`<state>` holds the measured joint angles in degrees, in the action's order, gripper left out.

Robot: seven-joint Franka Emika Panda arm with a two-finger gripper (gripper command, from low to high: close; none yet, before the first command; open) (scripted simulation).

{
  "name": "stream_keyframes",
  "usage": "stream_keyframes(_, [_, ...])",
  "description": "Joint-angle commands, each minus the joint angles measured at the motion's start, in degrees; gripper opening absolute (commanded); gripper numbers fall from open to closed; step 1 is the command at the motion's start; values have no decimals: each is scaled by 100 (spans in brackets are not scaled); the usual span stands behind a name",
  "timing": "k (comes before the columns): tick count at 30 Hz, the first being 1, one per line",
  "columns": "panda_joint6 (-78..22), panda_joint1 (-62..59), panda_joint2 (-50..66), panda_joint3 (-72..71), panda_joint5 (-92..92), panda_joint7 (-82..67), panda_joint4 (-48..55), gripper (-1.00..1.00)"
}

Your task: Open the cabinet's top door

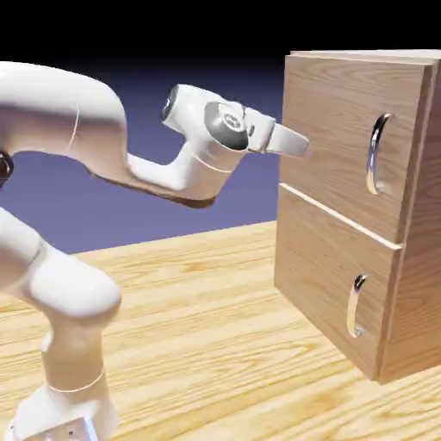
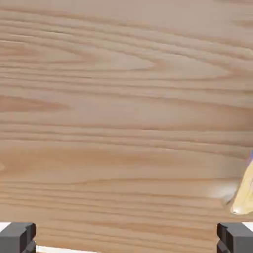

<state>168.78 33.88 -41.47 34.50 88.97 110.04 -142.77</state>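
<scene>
End effector (image 2: 126, 238): open | top door's handle (image 2: 243, 192): partly cut off

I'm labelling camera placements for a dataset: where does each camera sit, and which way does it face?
Exterior view: stands off beside the robot, looking across it at the cabinet; the white arm shows from near its base, its hand pointing at the top door.
Hand view: rides on the hand, looking along it at close wood grain; of the robot, only the two dark fingertips show, apart at the bottom edge.
Shared: the top door and part of its curved handle.
</scene>
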Motion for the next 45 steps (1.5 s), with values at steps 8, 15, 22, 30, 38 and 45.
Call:
stream_keyframes(8, [-117,744,-197,773,1994,1515,409,0])
stream_keyframes(15, [-220,1395,-370,1450,3739,2840,766,0])
stream_keyframes(22, [-322,2046,-543,2127,5483,4165,1123,0])
stream_keyframes(30, [-426,2704,-717,2811,7247,5505,1485,0])
stream_keyframes(38, [-467,3823,-385,3604,7370,5596,2320,-100])
stream_keyframes(45, [-1064,2577,-243,2605,6769,5551,1373,-100])
